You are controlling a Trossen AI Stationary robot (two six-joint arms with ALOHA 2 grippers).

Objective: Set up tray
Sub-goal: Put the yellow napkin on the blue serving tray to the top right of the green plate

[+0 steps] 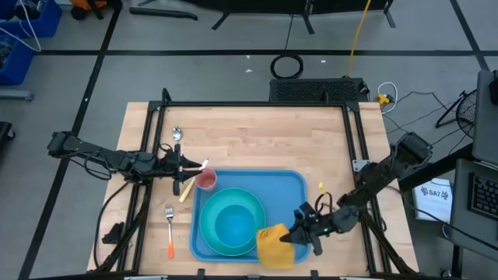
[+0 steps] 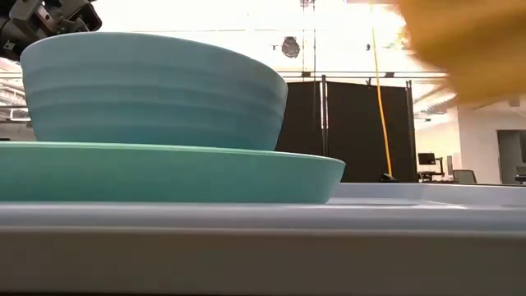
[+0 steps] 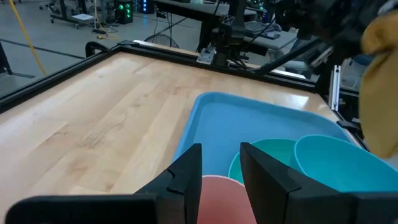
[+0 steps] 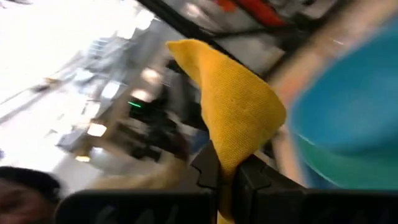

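The large flat blue plastic tray (image 1: 292, 187) lies on the wooden counter (image 1: 257, 136), carrying a round teal plate (image 1: 204, 229) with a teal bowl (image 1: 233, 225) on it. At the tray's left corner the left claw (image 1: 194, 169) hovers over a pink cup (image 1: 205, 180). At its near right corner the right claw (image 1: 298, 236) is clamped on a yellow cloth napkin (image 1: 272, 245).

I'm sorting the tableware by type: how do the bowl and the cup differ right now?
The bowl is teal and wide; the cup is pink and much smaller. The bowl sits on a plate mid-tray, free of either arm; the cup is at the tray's far left corner, just below the left claw's fingertips. The right claw grips a yellow napkin beside the bowl. Both are round, open-topped vessels.
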